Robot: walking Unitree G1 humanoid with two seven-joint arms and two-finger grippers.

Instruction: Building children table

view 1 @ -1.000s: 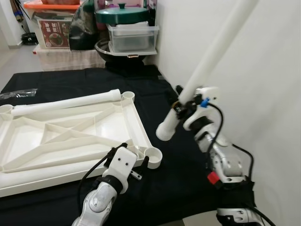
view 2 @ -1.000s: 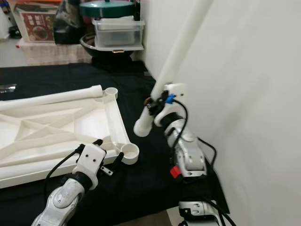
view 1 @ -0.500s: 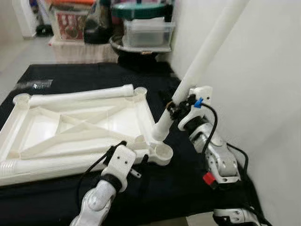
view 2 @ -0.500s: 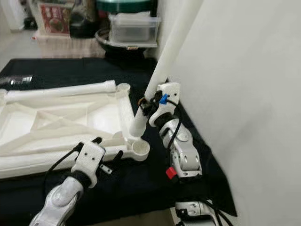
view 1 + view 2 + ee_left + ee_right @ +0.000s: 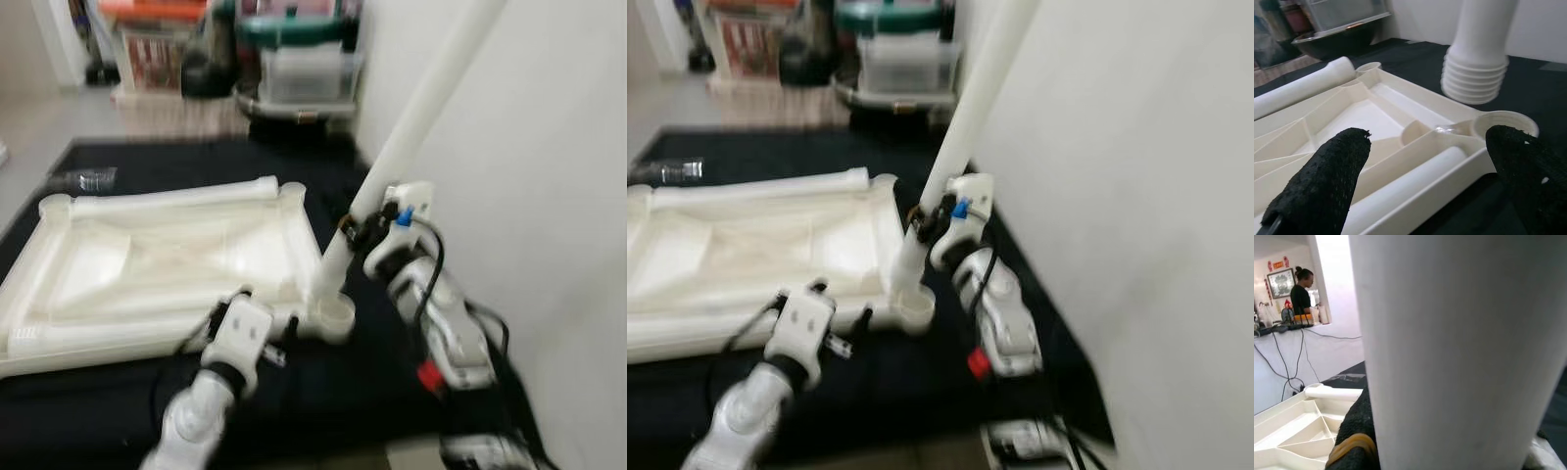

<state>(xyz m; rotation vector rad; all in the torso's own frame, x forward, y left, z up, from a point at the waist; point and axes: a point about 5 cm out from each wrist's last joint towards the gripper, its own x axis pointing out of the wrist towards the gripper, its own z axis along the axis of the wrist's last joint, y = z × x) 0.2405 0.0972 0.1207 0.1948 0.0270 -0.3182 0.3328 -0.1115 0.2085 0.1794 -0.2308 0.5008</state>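
Observation:
A white plastic table top (image 5: 294, 235) lies upside down on a black cloth. My right gripper (image 5: 358, 227) is shut on a long white table leg (image 5: 411, 137) that leans up and to the right. The leg's ribbed lower end (image 5: 1476, 73) hangs just over the near right corner socket (image 5: 333, 318), tilted; whether it touches I cannot tell. My left gripper (image 5: 257, 311) is open at the table top's front edge beside that socket (image 5: 1503, 125), holding nothing. Another leg (image 5: 1303, 85) lies along the far edge, and one (image 5: 1415, 171) lies along the near edge.
A white wall (image 5: 549, 196) rises close on the right. Storage boxes and a clear tub (image 5: 299, 73) under a green lid stand behind the cloth. A small plastic bag (image 5: 93, 179) lies at the far left. A person (image 5: 1302, 293) stands far off in the right wrist view.
The camera has shifted and the picture is blurred. My right gripper has brought the leg's lower end left and down, from beside the table top to over the corner socket.

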